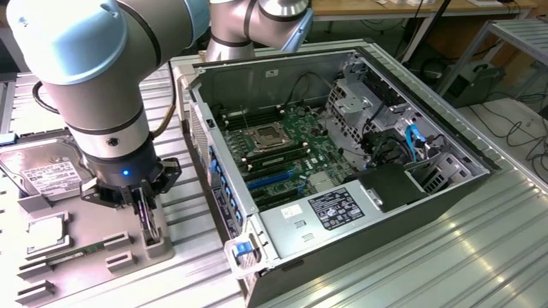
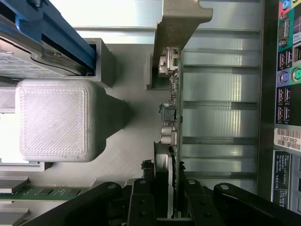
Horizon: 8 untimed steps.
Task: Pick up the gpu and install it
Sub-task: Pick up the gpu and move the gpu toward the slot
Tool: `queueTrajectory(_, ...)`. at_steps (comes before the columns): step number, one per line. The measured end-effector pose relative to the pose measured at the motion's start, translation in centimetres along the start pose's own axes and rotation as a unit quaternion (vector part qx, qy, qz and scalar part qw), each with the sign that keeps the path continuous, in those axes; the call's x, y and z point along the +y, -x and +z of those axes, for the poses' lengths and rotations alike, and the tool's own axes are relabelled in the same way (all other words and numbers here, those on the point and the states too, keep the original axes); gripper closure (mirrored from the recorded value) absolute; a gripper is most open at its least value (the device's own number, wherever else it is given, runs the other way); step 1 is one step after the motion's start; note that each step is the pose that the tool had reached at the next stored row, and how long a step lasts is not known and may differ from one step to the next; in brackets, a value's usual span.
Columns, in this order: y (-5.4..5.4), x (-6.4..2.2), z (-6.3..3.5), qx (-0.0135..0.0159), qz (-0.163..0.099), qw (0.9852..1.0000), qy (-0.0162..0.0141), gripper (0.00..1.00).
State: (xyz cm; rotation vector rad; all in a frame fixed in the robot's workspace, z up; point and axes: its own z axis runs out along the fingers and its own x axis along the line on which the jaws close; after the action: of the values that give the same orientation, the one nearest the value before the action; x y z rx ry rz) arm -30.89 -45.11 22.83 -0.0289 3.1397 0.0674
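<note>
The gpu point(image 1: 148, 224) stands on edge in a grey holder point(image 1: 159, 248) on the fixture plate, at the exterior view's left of the open computer case point(image 1: 256, 224). My gripper point(image 1: 145, 213) is down over it. In the wrist view the gpu point(image 2: 173, 117) appears edge-on, with green board, cooler and silver bracket point(image 2: 181, 28) at the far end. The two black fingers point(image 2: 142, 200) of my gripper point(image 2: 168, 200) press against either side of the card, shut on it. The card still sits in its holder.
The motherboard point(image 1: 283, 151) lies exposed inside the case, with blue slots point(image 1: 269, 179) near the power supply point(image 1: 338, 208). On the fixture plate are a hard drive point(image 1: 43, 170), a memory stick point(image 1: 73, 255) and grey blocks point(image 2: 54, 120). The case's rear ports point(image 2: 287, 94) are close beside the card.
</note>
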Motion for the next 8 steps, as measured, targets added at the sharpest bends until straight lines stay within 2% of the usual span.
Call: queueTrajectory(8,0.0,0.01,-0.22,0.0,0.0,1.0,0.0,0.72)
